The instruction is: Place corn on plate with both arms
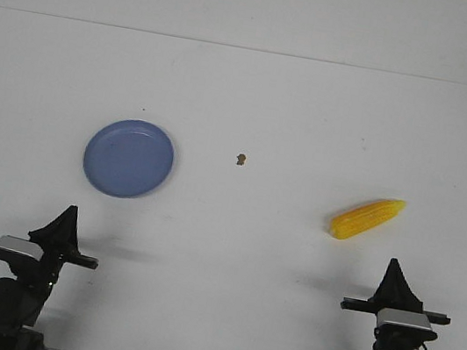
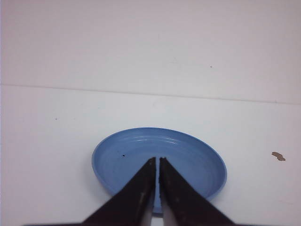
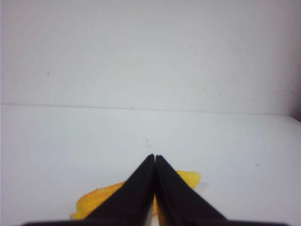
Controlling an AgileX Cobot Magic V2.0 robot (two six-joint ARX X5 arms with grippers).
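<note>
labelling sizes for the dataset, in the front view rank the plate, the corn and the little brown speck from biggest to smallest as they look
1. plate, largest
2. corn, clearly smaller in area
3. brown speck, tiny by comparison
All three lie at a similar depth, so the order is not in doubt.

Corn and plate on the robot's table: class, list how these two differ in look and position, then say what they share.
Colour: the corn is yellow-orange, the plate plain blue.
Shape: the corn is long and tapers to a point, the plate is round and shallow.
Position: the corn lies ahead of the right gripper, the plate ahead of the left gripper.
Shared: both rest on the white table, untouched.
</note>
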